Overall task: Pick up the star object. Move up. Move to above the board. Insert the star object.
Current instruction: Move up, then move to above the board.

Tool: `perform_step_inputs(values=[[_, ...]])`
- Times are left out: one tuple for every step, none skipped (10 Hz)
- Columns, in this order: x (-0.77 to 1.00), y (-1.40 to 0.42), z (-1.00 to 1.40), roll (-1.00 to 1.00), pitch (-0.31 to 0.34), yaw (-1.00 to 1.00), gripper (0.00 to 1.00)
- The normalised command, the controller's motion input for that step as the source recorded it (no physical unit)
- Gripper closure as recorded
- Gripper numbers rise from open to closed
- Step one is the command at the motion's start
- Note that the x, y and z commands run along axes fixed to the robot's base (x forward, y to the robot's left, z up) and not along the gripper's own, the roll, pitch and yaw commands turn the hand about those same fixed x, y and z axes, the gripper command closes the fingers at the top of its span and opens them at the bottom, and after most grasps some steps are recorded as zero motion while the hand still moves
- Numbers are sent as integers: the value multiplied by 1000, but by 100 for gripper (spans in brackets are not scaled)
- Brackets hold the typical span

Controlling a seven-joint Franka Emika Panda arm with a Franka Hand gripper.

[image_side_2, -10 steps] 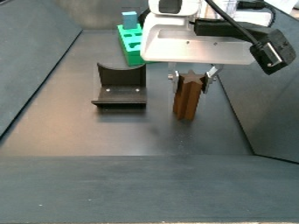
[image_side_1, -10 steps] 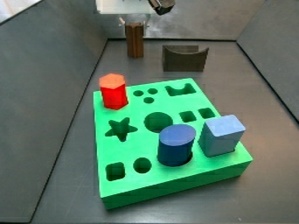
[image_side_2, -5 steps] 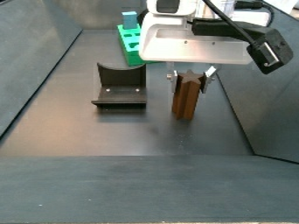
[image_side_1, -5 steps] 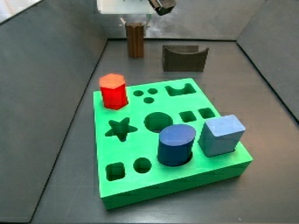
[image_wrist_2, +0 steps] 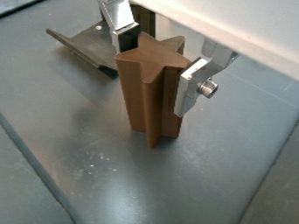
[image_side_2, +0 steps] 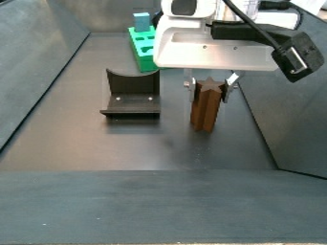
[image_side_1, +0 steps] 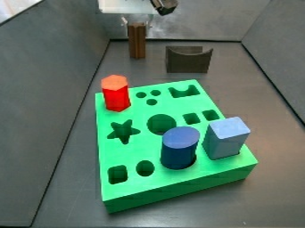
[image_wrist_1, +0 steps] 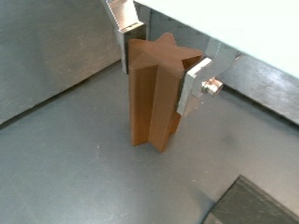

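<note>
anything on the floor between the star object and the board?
Bare floor. In a side view the star object, straddled by the gripper, stands apart from the board; the dark fixture sits off to one side.

Your gripper (image_wrist_1: 160,57) hangs low over the dark floor at the far end of the workspace, its white wrist housing (image_side_2: 215,46) level above it and the fingers pointing straight down. In both wrist views you see the two flat silver finger plates (image_wrist_2: 193,85) standing one on each side of the star object (image_wrist_2: 149,96), set against its upper part; the jaws are narrowed to the width of that piece. In a side view your gripper (image_side_2: 208,84) sits directly under the housing, with a black cable arching off the top of the wrist. In a side view your gripper (image_side_1: 138,21) is only partly in frame, cut by the upper edge.
</note>
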Motion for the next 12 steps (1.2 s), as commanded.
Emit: perform_step_inputs(values=[[46,21,862,8,-29,6,100],[14,25,721,19,3,0,100],[-2,19,587,30,22,-8,100],[-10,14,441,43,32,-15,100],[-15,9,239,61,47,-19,100],[189,-165,1000,-31,-125,47,100],[191,-169,1000,-25,-104,51,100],[176,-160,1000,-20,-42,51,100],[166,-146,1000,-7,21,39,100],[160,-139,1000,5,58,35,100],[155,-133,1000,14,76,35,100],[141,-121,1000,33,89,29,100]])
